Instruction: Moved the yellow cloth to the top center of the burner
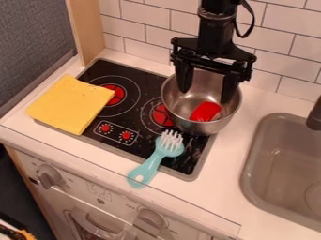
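My gripper [207, 91] hangs open over the metal bowl at the right of the stove, its two fingers apart with nothing held between them. The yellow cloth [70, 104] lies flat at the left, partly on the black stovetop [134, 123] and partly past its left edge on the white counter. It covers part of the left burner [116, 94], whose red centre shows at the cloth's right edge.
The metal bowl [178, 108] with a red object [205, 111] inside covers part of the right burner [162, 115]. A teal brush [155, 161] lies across the stove's front edge. At the right is a grey sink [252, 176]; a tiled wall [145, 17] stands behind.
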Motion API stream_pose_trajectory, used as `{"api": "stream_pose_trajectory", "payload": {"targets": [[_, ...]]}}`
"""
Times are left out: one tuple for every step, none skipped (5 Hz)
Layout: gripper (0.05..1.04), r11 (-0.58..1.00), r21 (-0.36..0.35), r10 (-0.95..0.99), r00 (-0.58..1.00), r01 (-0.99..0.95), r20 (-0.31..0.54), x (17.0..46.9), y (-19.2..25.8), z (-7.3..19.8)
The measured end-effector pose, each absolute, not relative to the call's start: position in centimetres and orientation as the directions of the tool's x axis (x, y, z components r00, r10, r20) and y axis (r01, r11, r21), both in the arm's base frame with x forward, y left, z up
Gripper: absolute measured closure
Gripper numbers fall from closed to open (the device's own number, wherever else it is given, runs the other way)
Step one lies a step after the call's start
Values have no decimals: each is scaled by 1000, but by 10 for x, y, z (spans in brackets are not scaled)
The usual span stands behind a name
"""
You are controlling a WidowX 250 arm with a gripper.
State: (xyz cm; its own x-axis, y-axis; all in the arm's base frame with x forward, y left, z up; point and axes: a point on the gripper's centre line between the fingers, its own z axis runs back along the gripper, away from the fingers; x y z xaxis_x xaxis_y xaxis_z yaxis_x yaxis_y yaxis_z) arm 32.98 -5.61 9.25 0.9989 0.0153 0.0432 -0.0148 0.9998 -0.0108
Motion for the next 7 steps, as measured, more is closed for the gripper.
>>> {"api": "stream_pose_trajectory", "payload": {"targets": [[83, 1000, -12, 12, 1000, -11, 21, 328, -57, 83], [83, 998, -39, 45, 999, -44, 6, 313, -22, 75], [83, 991, 26, 127, 991, -129, 46, 291, 28, 96], [83, 987, 44, 153, 986, -156, 65, 271, 78, 96], [83, 994, 68, 86, 996, -88, 36, 265, 119, 73], [83, 997, 68, 41, 999, -42, 9, 264, 134, 51], [83, 997, 67, 26, 999, -27, 25, 262, 154, 37]]}}
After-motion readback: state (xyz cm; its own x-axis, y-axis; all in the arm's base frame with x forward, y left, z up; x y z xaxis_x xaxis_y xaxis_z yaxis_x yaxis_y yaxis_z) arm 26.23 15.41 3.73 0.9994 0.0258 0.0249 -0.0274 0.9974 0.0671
